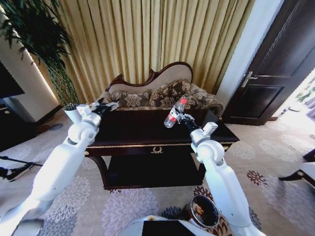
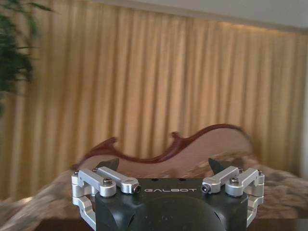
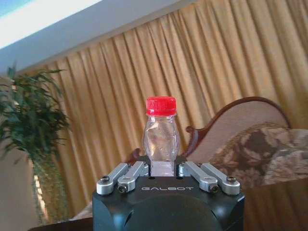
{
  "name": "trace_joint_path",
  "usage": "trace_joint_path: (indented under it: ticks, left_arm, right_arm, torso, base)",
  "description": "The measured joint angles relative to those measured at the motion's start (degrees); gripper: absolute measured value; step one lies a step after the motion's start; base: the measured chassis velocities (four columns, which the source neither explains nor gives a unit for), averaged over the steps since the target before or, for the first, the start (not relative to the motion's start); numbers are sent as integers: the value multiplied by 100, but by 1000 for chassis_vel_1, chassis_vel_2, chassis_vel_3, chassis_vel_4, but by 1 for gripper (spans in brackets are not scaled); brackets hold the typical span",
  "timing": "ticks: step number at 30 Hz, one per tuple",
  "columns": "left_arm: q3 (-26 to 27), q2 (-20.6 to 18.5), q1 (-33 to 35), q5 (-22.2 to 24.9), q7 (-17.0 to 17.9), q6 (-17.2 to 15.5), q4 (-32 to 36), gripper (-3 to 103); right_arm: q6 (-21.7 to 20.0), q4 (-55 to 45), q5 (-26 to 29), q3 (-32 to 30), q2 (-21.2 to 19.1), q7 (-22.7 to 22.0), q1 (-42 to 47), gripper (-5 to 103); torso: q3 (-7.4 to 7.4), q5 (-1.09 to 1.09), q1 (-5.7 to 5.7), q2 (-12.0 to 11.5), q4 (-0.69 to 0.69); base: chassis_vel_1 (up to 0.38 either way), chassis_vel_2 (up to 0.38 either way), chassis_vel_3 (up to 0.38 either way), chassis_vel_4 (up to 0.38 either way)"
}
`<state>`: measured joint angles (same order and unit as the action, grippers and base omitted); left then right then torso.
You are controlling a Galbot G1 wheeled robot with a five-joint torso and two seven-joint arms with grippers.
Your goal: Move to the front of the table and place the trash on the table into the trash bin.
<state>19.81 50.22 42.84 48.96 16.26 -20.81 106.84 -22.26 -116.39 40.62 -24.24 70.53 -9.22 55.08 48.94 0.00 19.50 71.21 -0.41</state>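
Nearest the robot, the trash bin (image 1: pixel 204 211) sits on the floor beside the right arm. The right end effector (image 1: pixel 180 117) pinches the bottle (image 1: pixel 175 112) above the bench (image 1: pixel 147 129), its long axis tilted, so the bin lies below and back. The left end effector (image 1: pixel 101 106) hovers spread at the bench's far left.

both white arms reach forward, elbows bent. the right gripper (image 1: pixel 178 117) is raised at the end of its outstretched forearm, its jaws drawn in tight on a clear bottle (image 3: pixel 160 139) whose red cap stands above them. the left gripper (image 1: pixel 101 107) is lifted at a like height on the other side, its jaws spread wide apart with nothing between them.
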Motion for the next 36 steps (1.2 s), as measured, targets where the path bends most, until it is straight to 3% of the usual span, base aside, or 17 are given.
trace_joint_path:
  ticks: [8,25,36]
  left_arm:
    - [867,154,907,-257,306,-20,243,100]
    - [2338,-18,2199,-252,192,-305,985,100]
    - [2887,-51,2801,-239,190,-321,1351,100]
  right_arm:
    - [0,98,-302,-133,-95,-170,146,22]
    - [113,122,-731,-319,-412,-238,173,22]
    - [156,100,-779,-390,-434,-246,223,22]
  torso:
    - [1,0,0,0,1]
    - [0,0,0,0,1]
    - [1,0,0,0,0]
  base:
    - [0,0,0,0]
    - [0,0,0,0]
    - [0,0,0,0]
